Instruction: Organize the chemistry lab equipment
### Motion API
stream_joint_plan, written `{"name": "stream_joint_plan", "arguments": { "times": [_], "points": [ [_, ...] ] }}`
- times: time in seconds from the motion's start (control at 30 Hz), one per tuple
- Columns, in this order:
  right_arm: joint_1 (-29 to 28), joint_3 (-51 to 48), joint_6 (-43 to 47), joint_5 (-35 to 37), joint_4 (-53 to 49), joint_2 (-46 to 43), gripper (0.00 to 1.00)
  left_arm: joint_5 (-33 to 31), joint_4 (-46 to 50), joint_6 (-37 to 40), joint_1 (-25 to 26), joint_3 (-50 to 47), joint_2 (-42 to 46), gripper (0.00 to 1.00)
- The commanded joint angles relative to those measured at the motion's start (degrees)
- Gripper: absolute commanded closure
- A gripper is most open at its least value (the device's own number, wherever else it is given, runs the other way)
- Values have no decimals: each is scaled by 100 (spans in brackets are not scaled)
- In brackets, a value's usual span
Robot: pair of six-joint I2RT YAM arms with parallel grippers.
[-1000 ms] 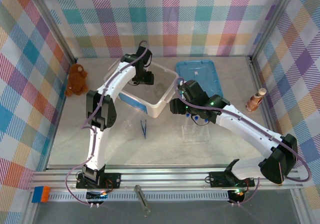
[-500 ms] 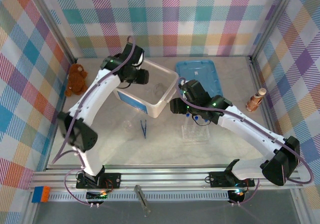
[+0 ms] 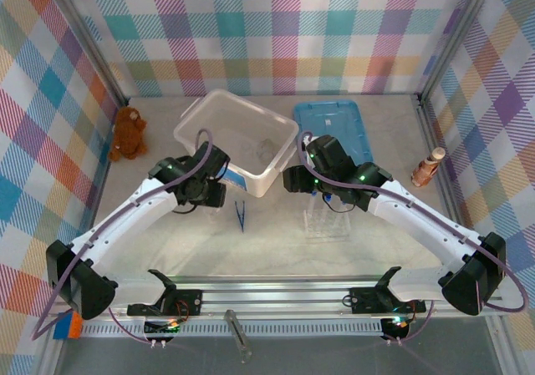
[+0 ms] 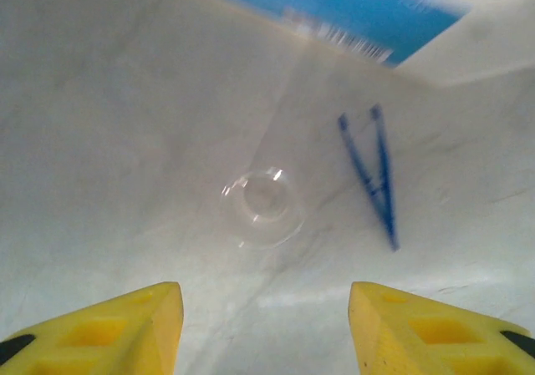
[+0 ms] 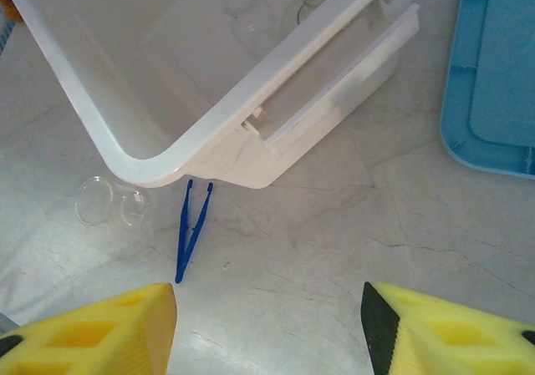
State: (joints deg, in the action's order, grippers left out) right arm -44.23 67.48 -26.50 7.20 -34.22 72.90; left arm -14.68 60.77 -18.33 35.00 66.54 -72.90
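As seen from above, left gripper (image 3: 201, 198) held well above the pale table (image 3: 276, 250), just beside the near side of the clear bin (image 3: 219, 108). Dark-blue tweezers (image 3: 241, 215) flat on the table to the right of it, apart from it. Right gripper (image 3: 297, 179) up by the bin's right corner, with the clear tube rack (image 3: 328, 223) standing on the table just under that arm. Blue lid (image 3: 338, 124) lying beyond, teddy bear (image 3: 128, 133) at the left wall, brown bottle (image 3: 428, 168) at the right wall.

Over to the left wrist now: yellow fingers (image 4: 109, 325) parted to a middling gap, nothing between them, hanging above bare table. Small round glassware (image 4: 262, 208) dead ahead on the table, touching nothing. Tweezers (image 4: 372, 174) off to the right of it, open tips toward the bin's blue label (image 4: 334, 7).

And the right wrist: yellow fingers (image 5: 451, 329) well apart, nothing gripped. Bin corner (image 5: 167, 162) straight ahead, tweezers (image 5: 191, 233) just below it. Clear glassware (image 5: 109, 201) on the table left of the tweezers, more glassware inside the bin (image 5: 251, 16). Blue lid (image 5: 493, 74) at the right edge.
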Motion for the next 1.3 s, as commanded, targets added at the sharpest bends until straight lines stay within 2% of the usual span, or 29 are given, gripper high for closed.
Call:
{"name": "stream_joint_plan", "arguments": {
  "times": [0.0,0.37,0.87,1.07,1.27],
  "points": [
    [-30,0,53,-186,117,32,37,-227,-35,-339,9,-384,179,45],
    [-219,19,60,-215,39,154,30,270,-832,-730,-68,-849,-205,43],
    [-234,2,32,-113,69,184,28,53,-1062,-2063,-282,-739,-640,37],
    [-240,15,49,-108,105,246,28,229,-1122,-2552,-324,-846,-795,37],
    [-235,24,49,-122,126,304,28,386,-1409,-2703,-363,-1062,-873,37]
  ]
}}
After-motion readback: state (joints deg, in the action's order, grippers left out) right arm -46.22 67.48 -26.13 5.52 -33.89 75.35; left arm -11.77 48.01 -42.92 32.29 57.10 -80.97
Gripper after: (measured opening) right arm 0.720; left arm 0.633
